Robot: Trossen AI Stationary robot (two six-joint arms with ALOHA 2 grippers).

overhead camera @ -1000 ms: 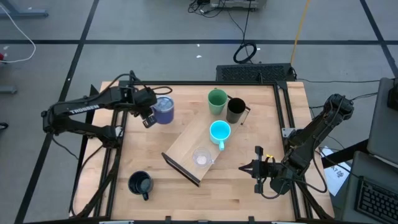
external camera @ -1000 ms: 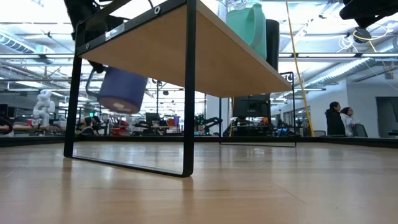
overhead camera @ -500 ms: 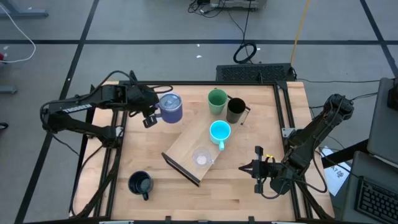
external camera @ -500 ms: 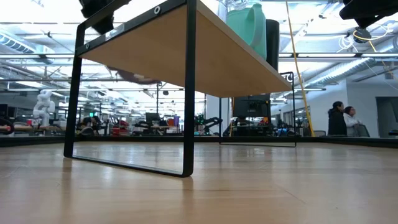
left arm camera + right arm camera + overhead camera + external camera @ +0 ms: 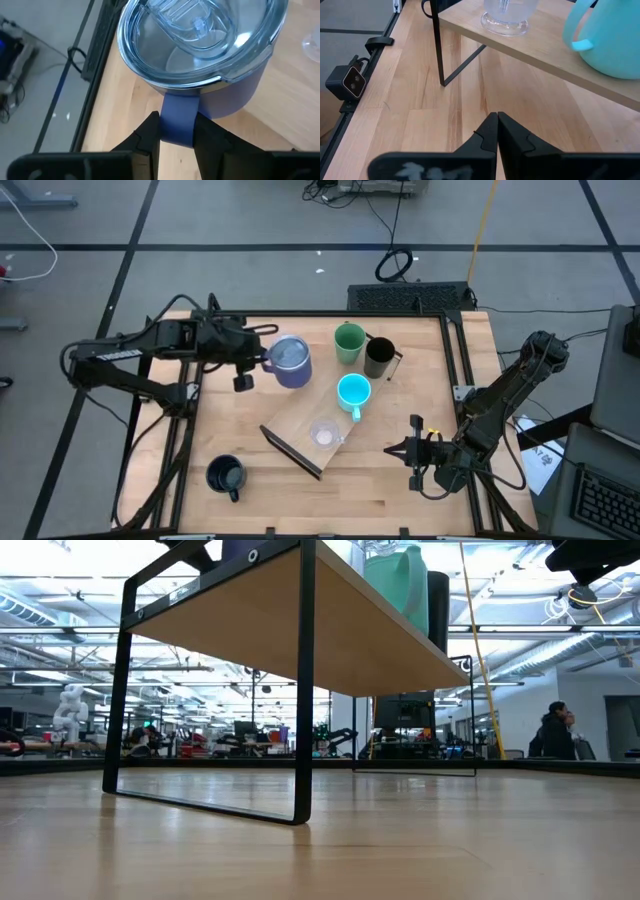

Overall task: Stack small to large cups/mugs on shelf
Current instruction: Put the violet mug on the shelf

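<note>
Fingers of the left gripper (image 5: 176, 131) pinch the purplish-grey shiny mug's (image 5: 289, 361) handle above the table's (image 5: 390, 470) far-left area, while the right gripper (image 5: 497, 131) rests fully closed, empty, near its right edge.

handled mug (image 5: 353, 392) and tiny cup (image 5: 324, 433) on shelf (image 5: 296, 420), lidded mug (image 5: 290, 361) beside it

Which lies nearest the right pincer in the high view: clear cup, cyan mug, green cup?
From the right pincer, near the table's front right:
1. Clear cup, on the shelf's front end.
2. Cyan mug, farther back on the shelf.
3. Green cup, on the shelf's back end.
</note>
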